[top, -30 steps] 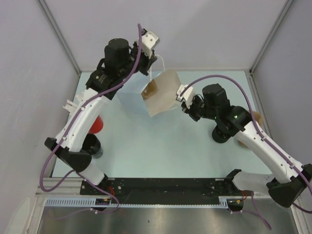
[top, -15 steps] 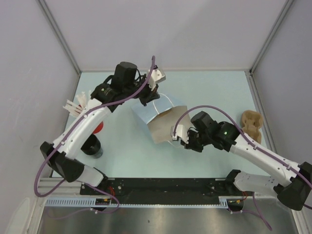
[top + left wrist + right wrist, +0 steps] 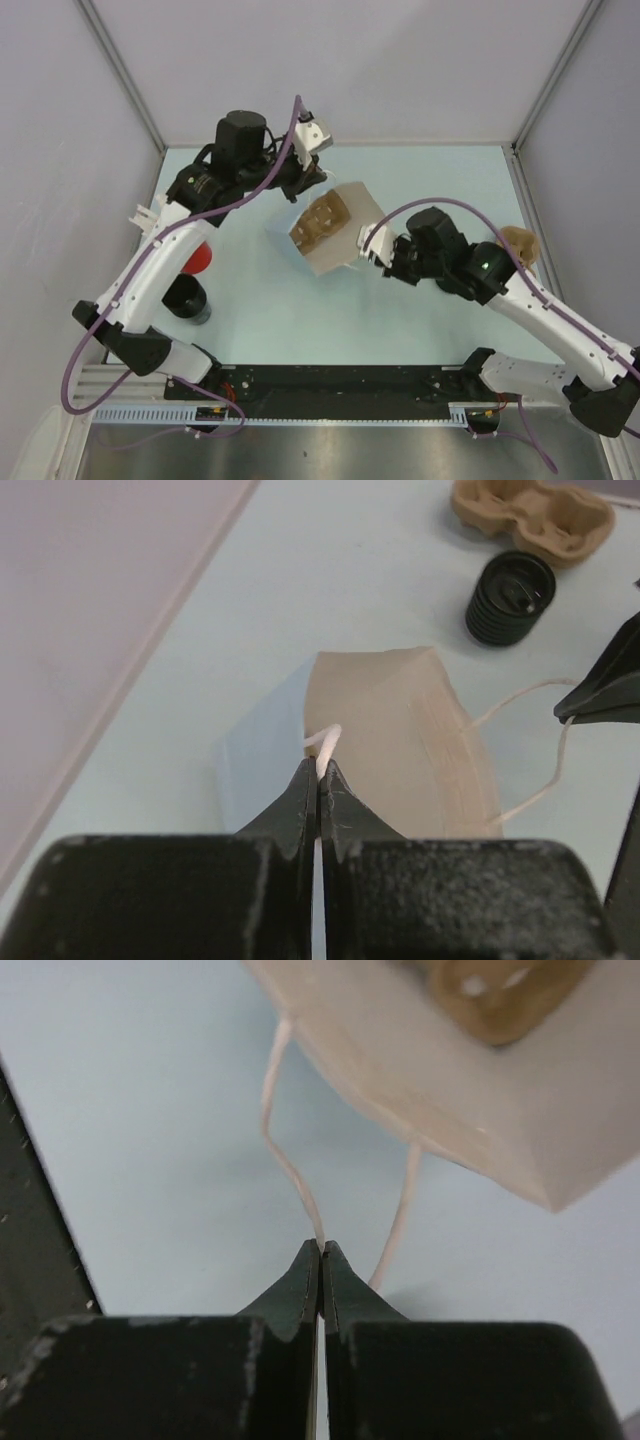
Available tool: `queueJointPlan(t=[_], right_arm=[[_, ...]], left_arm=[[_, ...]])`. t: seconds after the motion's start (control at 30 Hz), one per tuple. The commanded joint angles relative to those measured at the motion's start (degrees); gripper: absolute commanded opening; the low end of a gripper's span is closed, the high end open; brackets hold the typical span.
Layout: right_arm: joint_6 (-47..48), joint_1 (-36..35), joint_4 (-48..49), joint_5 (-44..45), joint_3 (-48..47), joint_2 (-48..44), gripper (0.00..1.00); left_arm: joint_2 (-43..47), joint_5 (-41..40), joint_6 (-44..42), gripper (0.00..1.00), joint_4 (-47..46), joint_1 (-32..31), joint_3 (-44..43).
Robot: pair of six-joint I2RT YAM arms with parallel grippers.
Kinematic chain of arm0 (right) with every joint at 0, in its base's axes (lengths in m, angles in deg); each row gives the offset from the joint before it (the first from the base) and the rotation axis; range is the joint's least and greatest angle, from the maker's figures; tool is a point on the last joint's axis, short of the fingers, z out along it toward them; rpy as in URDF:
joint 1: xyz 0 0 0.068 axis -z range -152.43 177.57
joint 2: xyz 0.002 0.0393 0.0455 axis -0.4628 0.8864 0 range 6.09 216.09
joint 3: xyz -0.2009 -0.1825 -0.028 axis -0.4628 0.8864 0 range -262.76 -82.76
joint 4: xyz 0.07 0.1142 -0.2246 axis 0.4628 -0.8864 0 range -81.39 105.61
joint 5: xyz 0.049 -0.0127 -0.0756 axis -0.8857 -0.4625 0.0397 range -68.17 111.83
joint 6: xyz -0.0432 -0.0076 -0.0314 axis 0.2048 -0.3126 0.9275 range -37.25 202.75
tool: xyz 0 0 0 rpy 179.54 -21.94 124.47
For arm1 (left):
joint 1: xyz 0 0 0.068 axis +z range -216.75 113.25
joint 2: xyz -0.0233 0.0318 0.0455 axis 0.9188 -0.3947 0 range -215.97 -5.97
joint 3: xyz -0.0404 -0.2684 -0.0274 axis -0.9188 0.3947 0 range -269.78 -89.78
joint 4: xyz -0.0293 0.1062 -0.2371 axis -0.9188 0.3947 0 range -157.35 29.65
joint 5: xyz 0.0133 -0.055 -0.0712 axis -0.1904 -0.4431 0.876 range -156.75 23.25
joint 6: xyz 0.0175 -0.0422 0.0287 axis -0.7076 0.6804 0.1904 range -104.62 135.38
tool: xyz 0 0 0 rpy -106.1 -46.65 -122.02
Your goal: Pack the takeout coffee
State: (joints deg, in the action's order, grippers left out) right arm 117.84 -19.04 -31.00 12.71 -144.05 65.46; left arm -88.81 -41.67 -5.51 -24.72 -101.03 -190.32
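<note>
The pale-blue paper bag (image 3: pixel 345 215) hangs open between my two grippers, its tan inside facing up. A brown pulp carrier (image 3: pixel 322 222) shows inside it. My left gripper (image 3: pixel 319 765) is shut on the bag's white cord handle (image 3: pixel 329 742) at the far rim. On the near side, my right gripper (image 3: pixel 321 1248) is shut on the other cord handle (image 3: pixel 285 1155). The takeout coffee (image 3: pixel 511 597), a short black cup with a black lid, stands on the table beyond the bag. In the top view the right arm hides it.
A second brown pulp carrier (image 3: pixel 518 245) lies at the right, just past the cup (image 3: pixel 533 510). A red cup (image 3: pixel 197 258) with white straws (image 3: pixel 150 215) and a dark round object (image 3: pixel 187 298) stand under the left arm. Grey walls close in three sides.
Both arms have carried the bag down toward the table and back up a little, turning its mouth. The carrier inside now shows more plainly. Both grips on the handles held.
</note>
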Motion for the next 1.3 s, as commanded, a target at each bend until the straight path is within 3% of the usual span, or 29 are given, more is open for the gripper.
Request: queueJointPlan(t=[0.0, 0.13, 0.4, 0.63, 0.77, 1.0, 1.27], right_arm=[[-2.2, 2.3, 6.0, 8.0, -16.9, 1.3, 0.00], [-5.2, 3.2, 5.7, 7.2, -26.8, 5.4, 0.00], [-11.5, 5.4, 10.7, 5.4, -32.5, 10.1, 0.00], [-10.2, 3.9, 9.8, 1.5, -22.2, 13.5, 0.00], [-10.9, 5.7, 13.3, 1.0, -21.5, 10.8, 0.00], [-10.1, 7.4, 7.6, 2.0, -36.8, 10.7, 0.00], [-8.8, 7.5, 5.1, -3.0, -31.3, 8.8, 0.00]], left_arm=[[-0.6, -6.4, 2.9, 0.00, -4.7, 0.1, -6.1], [-1.4, -12.8, 4.4, 0.00, -6.7, 0.0, -2.6], [-1.1, -17.6, 2.9, 0.00, -11.3, 0.0, 8.6], [-0.3, -17.9, 2.5, 0.00, -13.1, 0.0, 13.0], [-0.4, -17.9, 2.3, 0.00, -12.8, 0.0, 11.3], [0.3, -15.6, 3.2, 0.00, -13.7, 0.1, 8.8], [-0.7, -16.6, 1.5, 0.00, -11.9, 0.0, 2.6]])
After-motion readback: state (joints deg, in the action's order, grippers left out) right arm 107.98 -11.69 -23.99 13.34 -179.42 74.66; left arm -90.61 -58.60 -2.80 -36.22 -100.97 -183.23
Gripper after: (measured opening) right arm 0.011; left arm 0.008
